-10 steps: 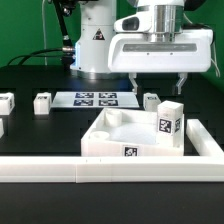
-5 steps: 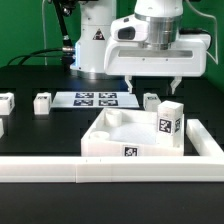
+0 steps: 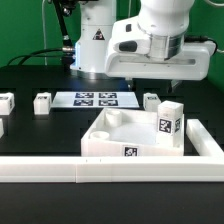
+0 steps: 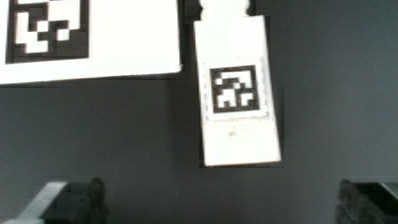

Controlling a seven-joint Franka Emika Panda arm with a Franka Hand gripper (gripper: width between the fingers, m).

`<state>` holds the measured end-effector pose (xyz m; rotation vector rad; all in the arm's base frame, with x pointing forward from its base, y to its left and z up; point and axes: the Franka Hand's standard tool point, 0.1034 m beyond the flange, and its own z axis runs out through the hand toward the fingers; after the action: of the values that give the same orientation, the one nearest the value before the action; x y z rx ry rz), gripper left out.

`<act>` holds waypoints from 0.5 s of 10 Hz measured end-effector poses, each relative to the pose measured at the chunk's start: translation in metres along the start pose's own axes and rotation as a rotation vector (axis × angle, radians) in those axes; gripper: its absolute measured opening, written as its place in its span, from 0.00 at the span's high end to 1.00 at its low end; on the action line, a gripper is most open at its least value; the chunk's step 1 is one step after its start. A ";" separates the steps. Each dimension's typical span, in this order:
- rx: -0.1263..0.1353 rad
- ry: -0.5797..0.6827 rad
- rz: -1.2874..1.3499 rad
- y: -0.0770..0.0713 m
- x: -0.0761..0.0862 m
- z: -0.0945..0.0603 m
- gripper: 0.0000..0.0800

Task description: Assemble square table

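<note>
1. Gripper [image 3: 158,86]: it hangs above the black table [image 3: 45,130], at 1 o'clock of the square tabletop [image 3: 105,147] in the exterior view.
2. Fingers [image 4: 64,200]: in the wrist view they are spread wide and released, grasping nothing. Only bare table shows between them.
3. Loose leg [image 3: 151,101]: a small white block lying flat on the table below the gripper. It is just beside the marker board [image 3: 95,99], at that board's 3 o'clock in the exterior view. The wrist view shows its tag facing up. The leg lies clear of the fingers, not between them.
4. Square tabletop: it rests on the table at 5 o'clock of the marker board, raised rim upward. A black-white tag [image 3: 130,152] sits on its near edge wall.
5. Standing leg [image 3: 170,122]: it is upright at the tabletop's corner on the exterior view's right, with tags on 2 visible faces. Whether it is seated in a socket cannot be told.
6. Third leg [image 3: 42,102] and fourth leg [image 3: 5,102]: both lie on the table at 9 o'clock of the marker board, apart from each other.
7. Border rail [image 3: 100,170]: this long white rail runs along the tabletop's 6 o'clock side and turns up past its 3 o'clock side, close to the slab.
8. Robot base [image 3: 95,40]: it stands at 12 o'clock of the marker board.
</note>
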<state>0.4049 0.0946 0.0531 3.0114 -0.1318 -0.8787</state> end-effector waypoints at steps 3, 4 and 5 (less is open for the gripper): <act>-0.016 -0.170 0.007 0.000 -0.007 0.011 0.19; -0.015 -0.222 -0.010 -0.001 -0.009 0.013 0.19; -0.005 -0.189 -0.074 -0.004 -0.004 0.011 0.19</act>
<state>0.3963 0.0995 0.0461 2.9402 -0.0174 -1.1674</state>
